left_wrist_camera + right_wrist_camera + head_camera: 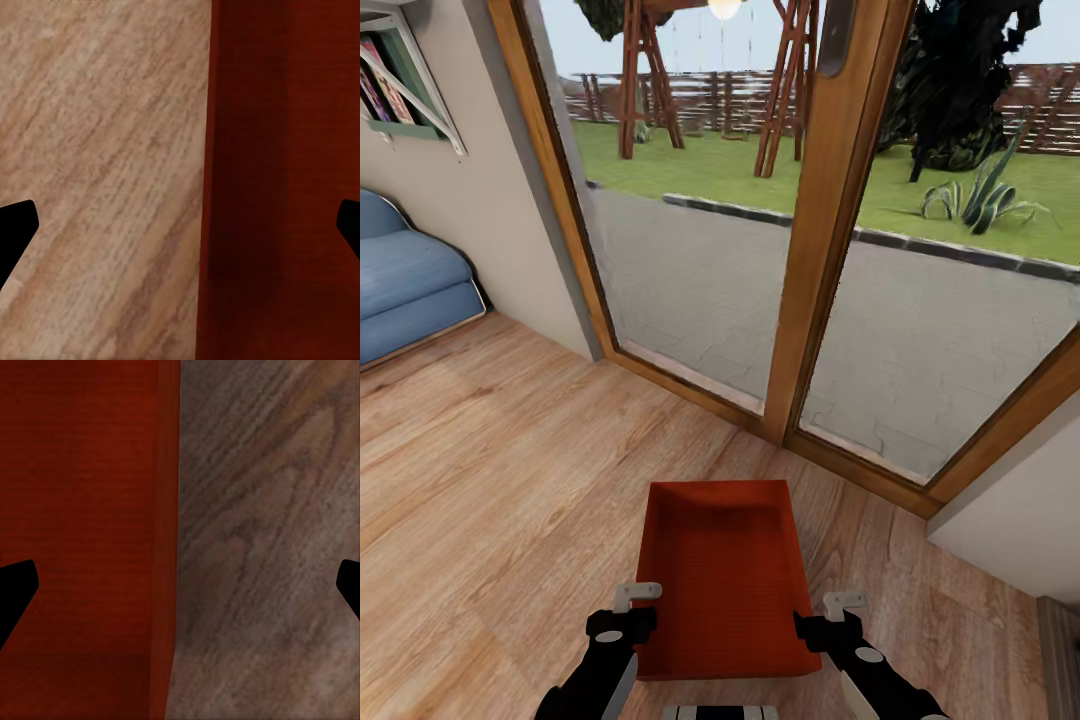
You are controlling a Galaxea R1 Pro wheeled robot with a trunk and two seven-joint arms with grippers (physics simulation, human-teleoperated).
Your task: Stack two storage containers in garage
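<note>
So the robot is lining up a two-arm pick on one bin (725, 575), which is sitting on the wood floor (490, 470) of the living room, right between the two grippers. Nearest in, the left gripper (628, 612) is sitting at the bin's left long wall and the right gripper (838, 618) at its right long wall, both toward the near end.

Both wrist views are telling the same story: each pair of fingers is spread wide, with the wall's rim running right between them, one finger over the red inside and the other over bare planks. Left fingers (16, 229), right fingers (16, 589). So nothing is gripped yet; whether they're low enough to catch the wall, I can't tell.

My take on doing this step well: bring both arms down evenly so each wall goes well in between the fingers, then close both sides at about the same time so the bin isn't shoving sideways. The walls flare a bit, so a shallow pinch could slip off. Lift level.

Further out, just past the bin's far end, the glass doors (780, 250) are standing, so back away before turning. The blue seat (410, 285) is well off to the left.
</note>
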